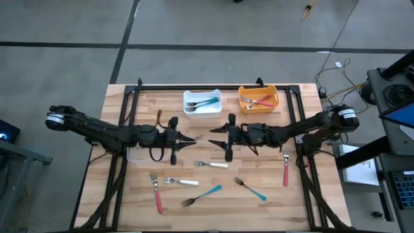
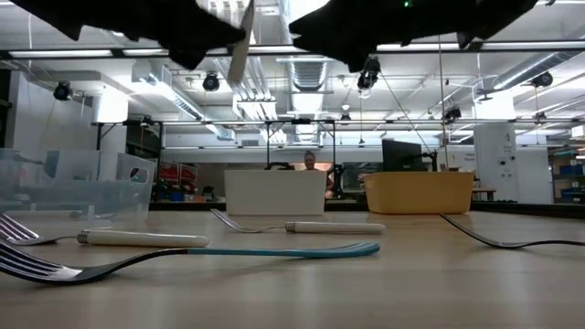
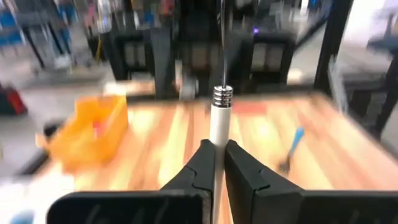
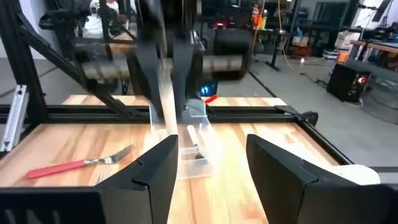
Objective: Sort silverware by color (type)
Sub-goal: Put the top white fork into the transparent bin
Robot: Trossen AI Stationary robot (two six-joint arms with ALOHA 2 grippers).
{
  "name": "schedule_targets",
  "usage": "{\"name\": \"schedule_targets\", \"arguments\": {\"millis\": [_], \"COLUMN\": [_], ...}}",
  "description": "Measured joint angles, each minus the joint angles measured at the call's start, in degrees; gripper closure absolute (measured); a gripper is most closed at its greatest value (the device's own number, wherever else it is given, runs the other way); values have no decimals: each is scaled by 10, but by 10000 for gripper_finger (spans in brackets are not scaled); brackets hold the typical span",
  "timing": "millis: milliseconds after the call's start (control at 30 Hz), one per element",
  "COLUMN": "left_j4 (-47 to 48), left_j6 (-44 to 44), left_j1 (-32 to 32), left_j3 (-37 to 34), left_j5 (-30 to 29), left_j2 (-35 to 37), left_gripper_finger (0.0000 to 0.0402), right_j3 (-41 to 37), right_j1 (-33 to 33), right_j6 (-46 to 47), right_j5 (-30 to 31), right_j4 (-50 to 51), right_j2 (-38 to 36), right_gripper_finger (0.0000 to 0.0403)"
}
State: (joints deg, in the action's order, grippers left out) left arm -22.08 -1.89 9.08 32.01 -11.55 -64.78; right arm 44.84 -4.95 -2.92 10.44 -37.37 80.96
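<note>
My left gripper (image 1: 180, 139) hovers over the table's middle, shut on a white-handled piece of silverware (image 3: 219, 121) whose metal shaft (image 1: 197, 138) points up. My right gripper (image 1: 223, 136) faces it from the right, open, touching nothing. In the right wrist view the held piece (image 4: 165, 93) shows blurred in front of the open fingers. On the near half of the table lie two white-handled pieces (image 1: 212, 164) (image 1: 182, 182), two teal forks (image 1: 202, 195) (image 1: 251, 188) and two red pieces (image 1: 157, 194) (image 1: 286, 170). My left gripper pinches the white handle (image 3: 217, 142) between its two fingers, below the ribbed metal collar (image 3: 222, 95). The fingers lie across the handle, which stands upright with its end hanging below their tips. The piece is lifted clear of the table (image 2: 242, 41).
A white bin (image 1: 202, 110) with teal pieces and an orange bin (image 1: 259, 105) with red pieces stand at the far edge. A clear bin (image 1: 137, 155) sits under the left arm. A dark frame runs along the table's far and side edges.
</note>
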Motion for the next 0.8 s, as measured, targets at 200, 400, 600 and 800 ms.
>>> {"name": "schedule_targets", "arguments": {"millis": [200,400,600,800], "left_j4": [4,-59,-94,-88], "left_j6": [31,30,25,26], "left_j1": [-6,-7,-8,-8], "left_j3": [0,4,25,35], "left_j5": [0,0,1,16], "left_j2": [-42,-83,-122,-147], "left_gripper_finger": [400,396,394,393], "right_j3": [0,4,28,45], "right_j1": [0,0,0,0], "right_j6": [3,10,-1,-7], "right_j5": [-37,-70,-76,-76], "right_j4": [-20,-62,-67,-71], "right_j2": [-22,-1,31,43], "right_gripper_finger": [219,220,220,222]}}
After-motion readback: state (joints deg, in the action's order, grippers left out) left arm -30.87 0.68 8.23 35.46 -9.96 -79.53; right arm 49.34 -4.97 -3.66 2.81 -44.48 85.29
